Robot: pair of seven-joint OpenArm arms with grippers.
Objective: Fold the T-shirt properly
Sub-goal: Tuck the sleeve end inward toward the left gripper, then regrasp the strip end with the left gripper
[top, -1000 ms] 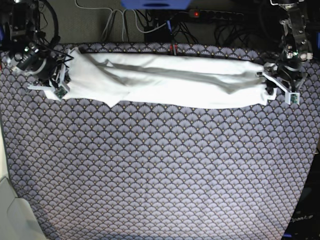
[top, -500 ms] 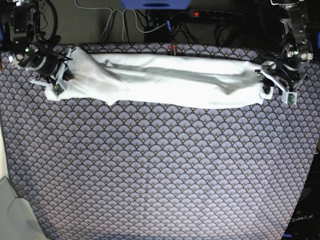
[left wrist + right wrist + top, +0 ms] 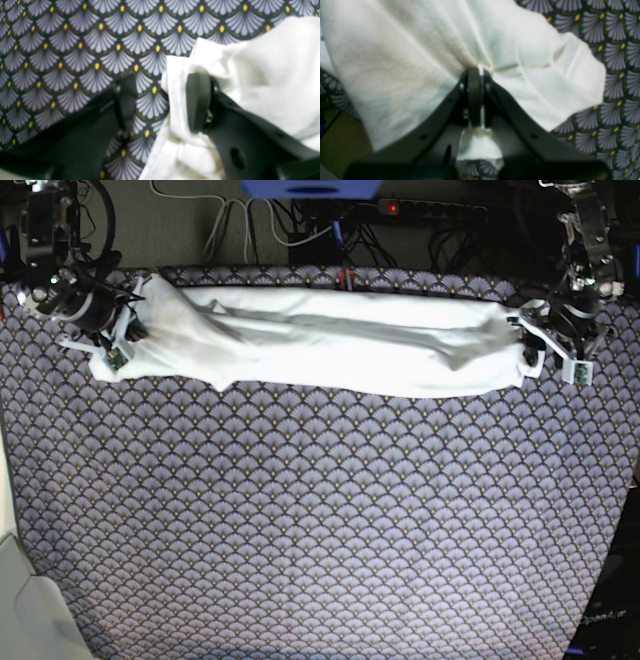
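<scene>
The T-shirt [image 3: 330,340] lies plain white side up, folded into a long band across the far part of the table. My right gripper [image 3: 122,340] is at the band's left end in the base view. In the right wrist view my right gripper [image 3: 476,72] is shut on a pinch of the T-shirt [image 3: 407,50], and a scrap of cloth hangs behind the jaws. My left gripper [image 3: 537,345] is at the band's right end. Up close my left gripper [image 3: 161,102] is open, with the T-shirt's hem [image 3: 175,95] between its wide-apart fingers [image 3: 197,102].
A scallop-patterned tablecloth [image 3: 320,510] covers the table. Behind the far edge run cables and a power strip [image 3: 430,210]. A pale object [image 3: 20,600] stands off the table at the lower left. The table's right edge falls off to dark floor [image 3: 610,580].
My right gripper has come down a little. My left gripper has shifted slightly to the left, still open.
</scene>
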